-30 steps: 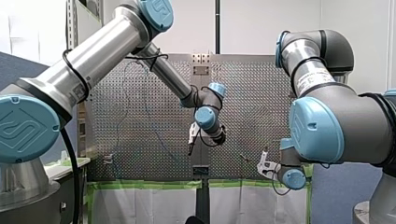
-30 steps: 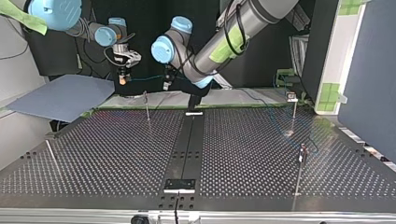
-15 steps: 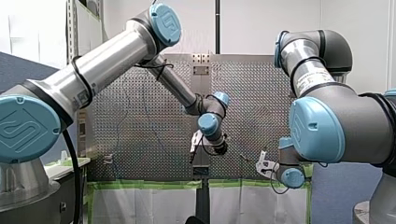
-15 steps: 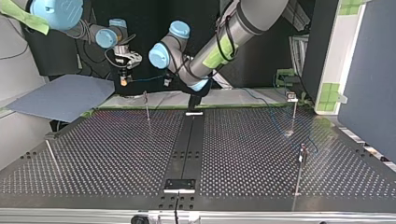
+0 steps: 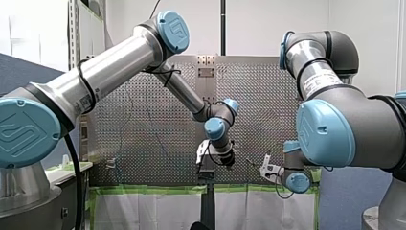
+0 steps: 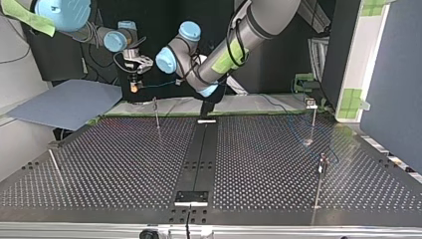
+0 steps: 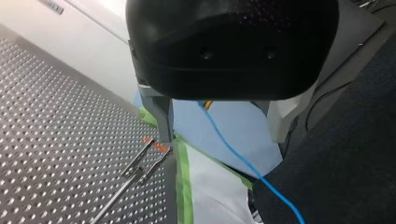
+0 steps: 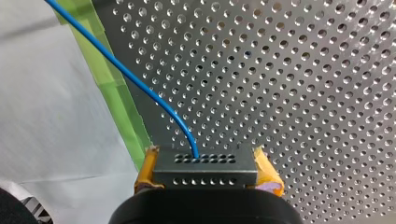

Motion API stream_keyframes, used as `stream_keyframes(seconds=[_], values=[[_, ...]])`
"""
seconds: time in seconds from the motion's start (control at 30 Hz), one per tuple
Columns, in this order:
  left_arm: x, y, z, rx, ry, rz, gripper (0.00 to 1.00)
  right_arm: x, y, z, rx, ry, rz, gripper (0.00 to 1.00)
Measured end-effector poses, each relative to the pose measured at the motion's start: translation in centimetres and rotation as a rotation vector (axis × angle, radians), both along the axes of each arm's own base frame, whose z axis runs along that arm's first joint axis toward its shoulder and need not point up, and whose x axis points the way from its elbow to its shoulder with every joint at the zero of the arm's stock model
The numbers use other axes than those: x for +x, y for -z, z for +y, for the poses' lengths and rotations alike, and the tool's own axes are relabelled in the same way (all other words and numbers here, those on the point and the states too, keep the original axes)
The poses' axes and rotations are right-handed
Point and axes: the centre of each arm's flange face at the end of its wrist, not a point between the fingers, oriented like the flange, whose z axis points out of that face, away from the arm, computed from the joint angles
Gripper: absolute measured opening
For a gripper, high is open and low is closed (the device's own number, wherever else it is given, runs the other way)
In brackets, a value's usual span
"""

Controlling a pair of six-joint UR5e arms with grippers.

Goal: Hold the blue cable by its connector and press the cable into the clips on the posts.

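My right gripper (image 8: 205, 161) is shut on the black perforated connector (image 8: 205, 171), with its yellow pads (image 8: 267, 170) on either side of it. The blue cable (image 8: 140, 86) leaves the connector and runs off over the perforated table. In the top view that cable (image 6: 157, 84) stretches in the air from my right gripper (image 6: 133, 85) to my left gripper (image 6: 177, 82). My left gripper (image 7: 219, 135) is open, and the blue cable (image 7: 233, 149) passes between its fingers untouched. A thin post with an orange-tipped clip (image 7: 156, 147) stands just under the metal finger (image 7: 161, 119).
Several thin posts stand on the perforated table (image 6: 124, 164): one near the far edge (image 6: 156, 113), two at the top view's right (image 6: 313, 119) (image 6: 320, 181), one leaning at its left (image 6: 55, 172). A blue-grey sheet (image 6: 64, 102) lies beyond the edge. Green tape (image 7: 184, 186) lines it.
My right arm has swung lower in the front view and toward the top view's left, closing on my left gripper. The left gripper has shifted only slightly, the right still holding the connector.
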Motion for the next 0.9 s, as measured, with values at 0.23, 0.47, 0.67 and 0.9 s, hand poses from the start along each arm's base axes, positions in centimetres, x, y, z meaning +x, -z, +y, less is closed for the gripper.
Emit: stream_keyframes(seconds=[0.23,0.47,0.67,0.9], values=[[1.4,-0.6,0.5,0.001,-0.057,0.025,1.0,0.3,0.0,0.1,-0.002,-0.006,0.001,0.0],[2.9,-2.3,0.2,0.001,-0.082,0.028,1.0,0.8,0.0,0.3,0.001,-0.014,0.003,0.0],[3.3,-3.0,-0.2,0.017,-0.084,0.043,1.0,0.9,0.0,0.3,0.002,-0.016,0.001,0.0],[2.4,-0.7,-0.7,0.07,-0.059,0.099,1.0,1.0,-0.2,-0.1,0.001,-0.014,-0.006,0.0]])
